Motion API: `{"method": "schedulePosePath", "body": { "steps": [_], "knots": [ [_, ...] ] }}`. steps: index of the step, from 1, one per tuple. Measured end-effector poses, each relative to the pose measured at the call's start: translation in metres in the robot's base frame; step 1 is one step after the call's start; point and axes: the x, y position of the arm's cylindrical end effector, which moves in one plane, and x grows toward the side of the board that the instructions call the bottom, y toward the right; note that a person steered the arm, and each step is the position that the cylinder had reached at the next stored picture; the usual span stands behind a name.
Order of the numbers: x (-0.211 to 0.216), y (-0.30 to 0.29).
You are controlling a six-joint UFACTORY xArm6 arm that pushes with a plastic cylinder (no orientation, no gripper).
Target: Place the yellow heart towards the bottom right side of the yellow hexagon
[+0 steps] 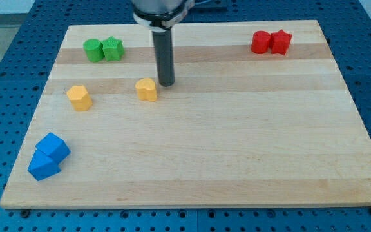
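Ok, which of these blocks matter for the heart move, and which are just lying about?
In the job:
yellow heart
yellow hexagon, to the view's left of the heart
my tip, just to the view's right of the heart

Lying about:
two green blocks
two red blocks
two blue blocks

The grey arm end on top of the dark rod [164, 38] runs out past the view's top edge, so the arm above it is cut off. The two green blocks [104, 49] touch, and one is a star, the other rounded — same with the two red blocks [271, 42] (also touching). One blue block [52, 147] partly hides the other
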Motion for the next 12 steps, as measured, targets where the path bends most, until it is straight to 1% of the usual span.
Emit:
{"method": "schedulePosePath", "body": {
  "steps": [2,3,4,5,7,8,10,12],
  "knots": [
    [0.003,-0.032],
    [0.003,-0.037],
    [0.01,-0.026],
    [0.041,0.01],
    [0.065,0.008],
    [0.065,0.004],
    [0.04,-0.005],
    [0.04,-0.025]
  ]
}}
